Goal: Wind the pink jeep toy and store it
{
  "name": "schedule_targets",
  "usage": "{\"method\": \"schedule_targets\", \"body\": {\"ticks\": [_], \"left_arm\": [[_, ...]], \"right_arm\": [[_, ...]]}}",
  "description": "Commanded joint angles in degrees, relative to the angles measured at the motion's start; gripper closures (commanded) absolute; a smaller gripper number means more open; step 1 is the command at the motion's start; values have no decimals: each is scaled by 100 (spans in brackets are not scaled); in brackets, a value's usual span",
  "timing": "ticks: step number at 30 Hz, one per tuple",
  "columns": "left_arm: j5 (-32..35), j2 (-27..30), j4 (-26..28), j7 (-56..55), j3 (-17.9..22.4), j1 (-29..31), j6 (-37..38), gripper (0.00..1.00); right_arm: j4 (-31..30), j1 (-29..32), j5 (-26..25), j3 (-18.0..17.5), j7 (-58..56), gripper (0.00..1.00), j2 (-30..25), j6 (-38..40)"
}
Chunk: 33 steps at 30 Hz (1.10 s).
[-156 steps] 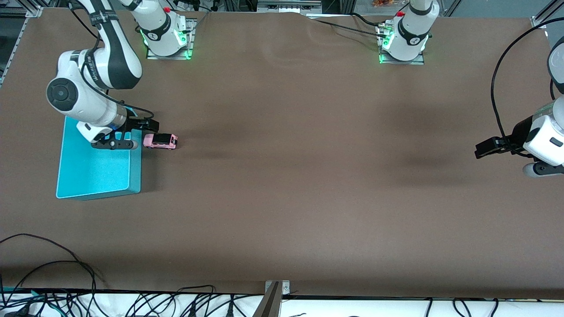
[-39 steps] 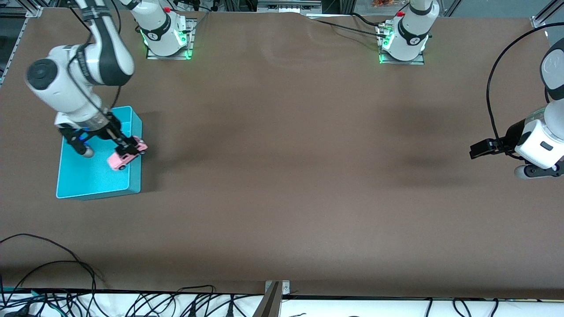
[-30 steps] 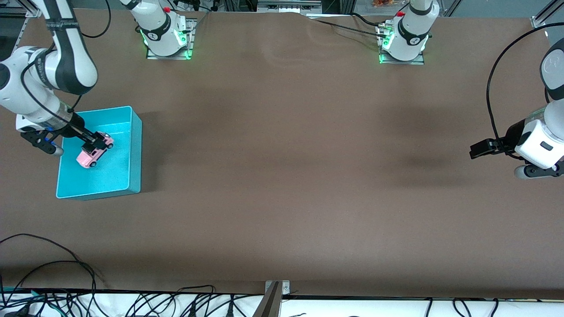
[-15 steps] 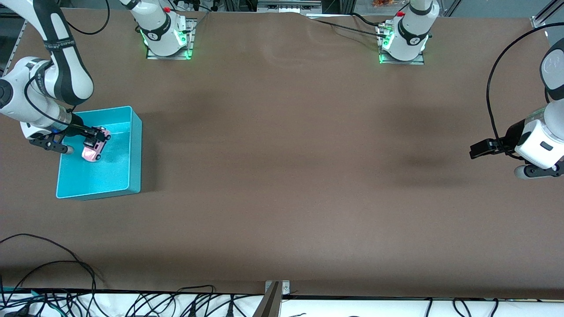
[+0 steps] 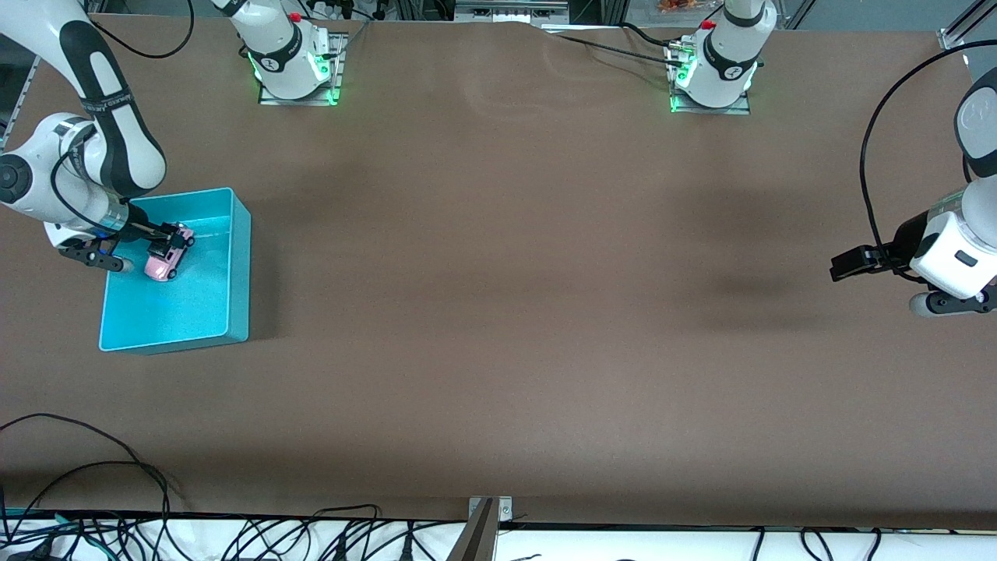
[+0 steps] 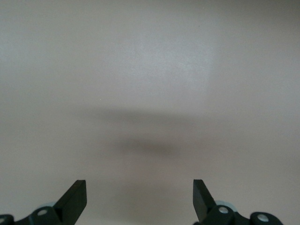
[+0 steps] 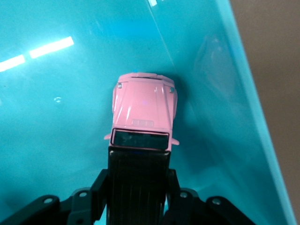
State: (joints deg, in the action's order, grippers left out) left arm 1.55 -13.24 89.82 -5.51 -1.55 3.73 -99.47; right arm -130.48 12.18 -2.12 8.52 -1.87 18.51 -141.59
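Observation:
The pink jeep toy [image 5: 165, 261], light pink with a black roof, is held inside the turquoise bin [image 5: 234, 312], low over its floor. My right gripper [image 5: 166, 245] is shut on it, one finger on each side of the black roof. In the right wrist view the pink jeep toy [image 7: 143, 112] is about level, roof up, with the bin wall [image 7: 243, 93] beside it. My left gripper [image 5: 845, 265] is open and empty, waiting above bare table at the left arm's end; its fingertips [image 6: 75, 199] show far apart over the brown table.
The turquoise bin stands at the right arm's end of the brown table [image 5: 498, 312]. Cables [image 5: 93, 483] lie along the table edge nearest the front camera. The arm bases [image 5: 292, 62] stand at the table edge farthest from that camera.
My right gripper took the jeep off the table beside the bin, carried it over the bin's rim and lowered it inside. In the last half second it was still moving a little. The left arm stayed.

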Motion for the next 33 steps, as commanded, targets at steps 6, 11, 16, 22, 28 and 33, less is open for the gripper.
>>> {"method": "schedule_targets", "body": {"ticks": [6,11,16,22,28,33], "left_arm": [[135,32,27,50,-21,4,15,0],[135,32,18,50,-21,4,33,0],[135,32,27,50,-21,4,33,0],[135,32,18,50,-21,4,33,0],[126,32,27,50,-21,4,33,0],[126,32,18,50,-21,4,33,0]], "right_arm": [[-13,48,-122,-8,20,30,-14,-18],[-13,48,-122,-17,11,10,-155,96],[13,48,-122,-17,2,0,-348,324],[40,30,-104,-17,2,0,-629,580],[119,-14,-69,-96,-7,0,-902,615],[715,-216,-60,-210,-7,0,-964,1351]]}}
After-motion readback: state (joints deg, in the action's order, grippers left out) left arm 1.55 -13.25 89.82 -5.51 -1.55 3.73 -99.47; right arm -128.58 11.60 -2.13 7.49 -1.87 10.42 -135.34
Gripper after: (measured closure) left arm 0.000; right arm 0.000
